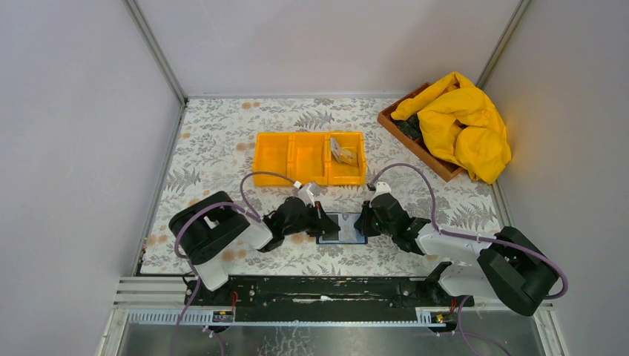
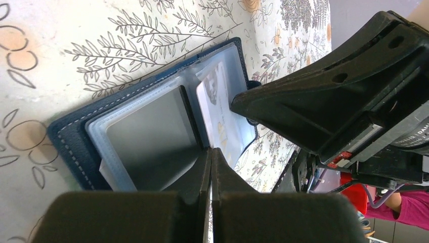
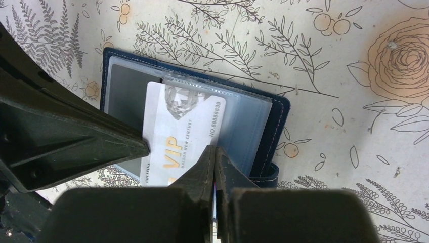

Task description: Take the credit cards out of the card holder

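Note:
The card holder [image 1: 341,229] lies open on the flowered cloth between my two grippers, dark blue with clear sleeves [image 2: 76,142] [image 3: 275,119]. A grey card [image 2: 152,129] fills its left sleeve. A white credit card marked VIP [image 3: 182,126] [image 2: 220,111] lies across the right sleeve, partly slid over the fold. My left gripper [image 2: 211,152] [image 1: 321,219] is shut, tips at the fold with the white card's edge pinched between them. My right gripper [image 3: 215,149] [image 1: 363,222] is shut too, tips down on the white card's other side. Loose credit cards [image 1: 343,151] lie in the tray's right compartment.
The orange three-compartment tray [image 1: 256,158] stands just beyond the holder. A brown wooden box [image 1: 415,144] at the back right holds a yellow cloth [image 1: 463,122]. Grey walls close in the table on both sides.

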Tool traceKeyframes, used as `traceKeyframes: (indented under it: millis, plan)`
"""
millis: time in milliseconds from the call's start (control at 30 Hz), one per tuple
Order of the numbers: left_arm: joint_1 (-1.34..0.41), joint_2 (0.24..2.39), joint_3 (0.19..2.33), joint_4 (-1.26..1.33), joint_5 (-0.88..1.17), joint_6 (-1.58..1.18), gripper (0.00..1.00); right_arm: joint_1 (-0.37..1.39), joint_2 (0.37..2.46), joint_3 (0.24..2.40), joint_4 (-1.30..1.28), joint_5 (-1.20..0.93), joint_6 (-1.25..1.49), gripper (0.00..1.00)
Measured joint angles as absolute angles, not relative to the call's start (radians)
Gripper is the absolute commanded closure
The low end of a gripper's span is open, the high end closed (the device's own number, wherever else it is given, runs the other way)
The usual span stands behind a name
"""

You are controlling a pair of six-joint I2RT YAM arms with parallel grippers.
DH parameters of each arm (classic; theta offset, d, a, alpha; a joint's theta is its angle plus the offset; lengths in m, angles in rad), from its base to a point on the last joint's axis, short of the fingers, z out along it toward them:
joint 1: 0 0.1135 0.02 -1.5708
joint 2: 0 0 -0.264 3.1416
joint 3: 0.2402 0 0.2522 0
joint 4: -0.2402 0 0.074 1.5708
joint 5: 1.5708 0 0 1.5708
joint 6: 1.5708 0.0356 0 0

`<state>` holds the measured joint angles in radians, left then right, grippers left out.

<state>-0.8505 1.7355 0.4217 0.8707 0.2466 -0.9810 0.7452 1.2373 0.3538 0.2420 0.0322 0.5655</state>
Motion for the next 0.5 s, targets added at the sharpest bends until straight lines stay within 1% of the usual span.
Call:
traceKeyframes:
  millis: [500]
  plan:
    - [-0.789, 1.608, 0.354, 0.81, 0.247, -0.937, 1.0, 0.738, 1.247, 0.35, 0.261, 0.02, 0.574, 1.0]
